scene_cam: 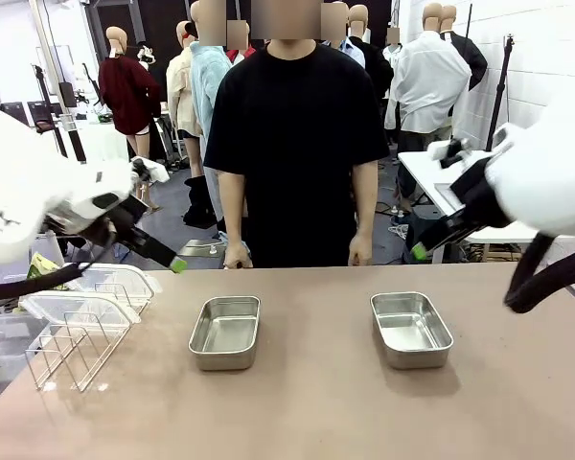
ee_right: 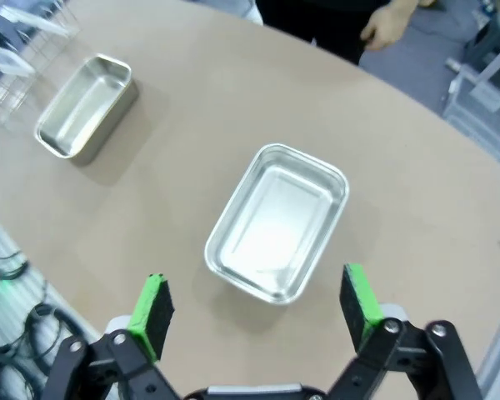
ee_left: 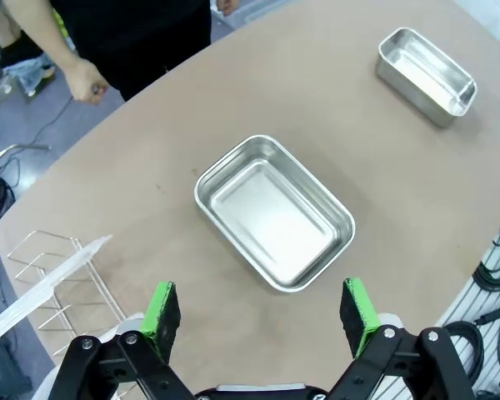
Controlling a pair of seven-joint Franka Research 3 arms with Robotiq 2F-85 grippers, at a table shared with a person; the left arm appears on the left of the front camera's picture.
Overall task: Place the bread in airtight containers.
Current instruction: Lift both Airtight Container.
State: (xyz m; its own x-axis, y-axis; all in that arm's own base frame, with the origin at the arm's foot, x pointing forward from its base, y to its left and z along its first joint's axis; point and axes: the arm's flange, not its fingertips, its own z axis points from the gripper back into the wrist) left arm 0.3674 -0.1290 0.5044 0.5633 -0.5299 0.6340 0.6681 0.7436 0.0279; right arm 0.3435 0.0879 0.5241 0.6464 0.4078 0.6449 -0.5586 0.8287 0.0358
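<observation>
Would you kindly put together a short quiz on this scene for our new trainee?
1. True or false: the left tub and the right tub both hold bread.
2. The left gripper is: A) shut on bread, B) open in the air, C) resting inside a tub.
3. Fill in: in the front view, the wire rack stands near the table's ___ edge.
Key: 1 false, both are empty; 2 B; 3 left.

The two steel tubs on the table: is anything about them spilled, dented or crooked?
Nothing stands out. The left tub and the right tub sit upright, apart and empty on the table, lids off, with no spill or dent visible.
</observation>
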